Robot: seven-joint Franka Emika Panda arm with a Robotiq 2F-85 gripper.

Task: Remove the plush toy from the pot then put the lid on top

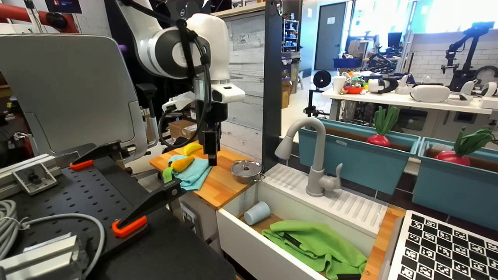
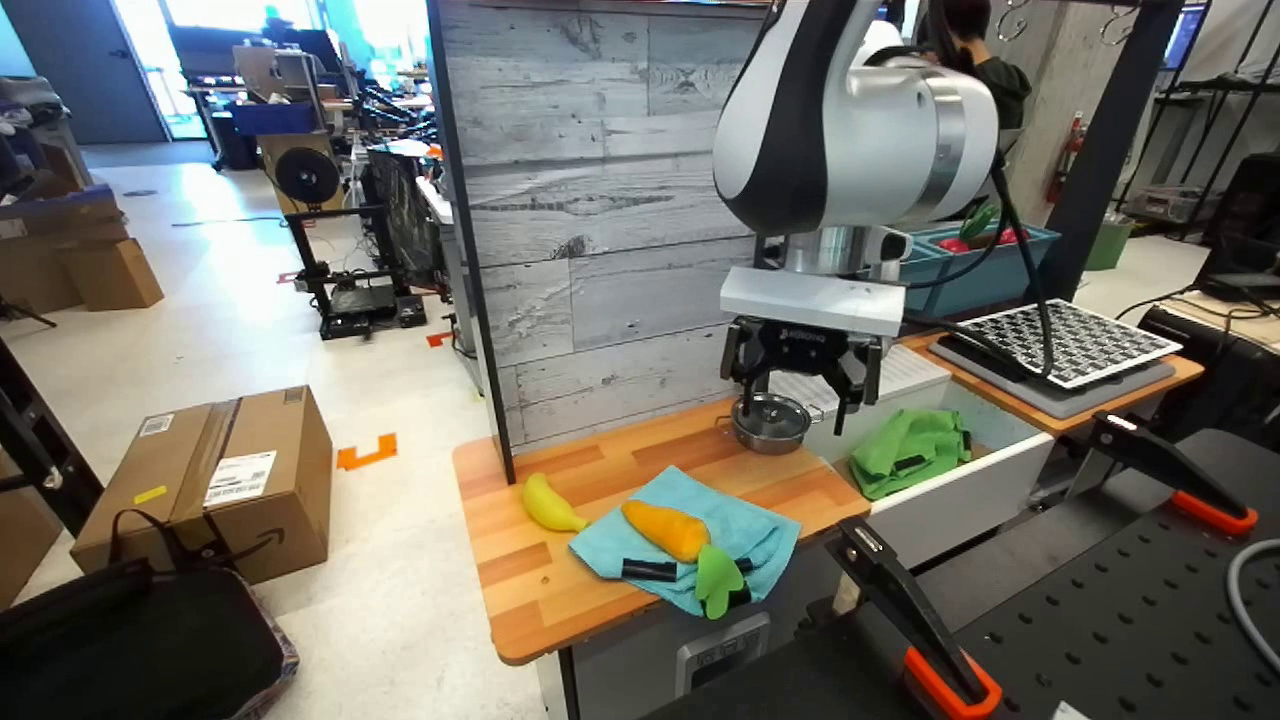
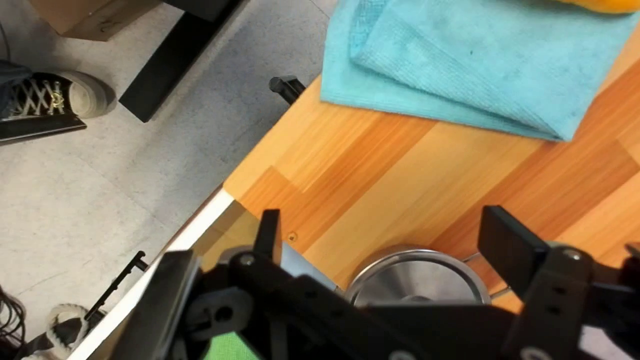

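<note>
Pot [image 2: 772, 440] (round, silvery, wire-handled) stands upright, its lid [image 1: 247, 167] on top.

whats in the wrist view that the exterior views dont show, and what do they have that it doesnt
Only the wrist view: a laced sneaker near the left edge.

Only the exterior views: the banana and the checkered marker board, in both exterior views; the faucet, in an exterior view.

Shared: the wooden countertop, the blue towel, the pot with its lid on, the green towel, the jaws standing apart, and the plush carrot, just an orange edge in the wrist view.
</note>
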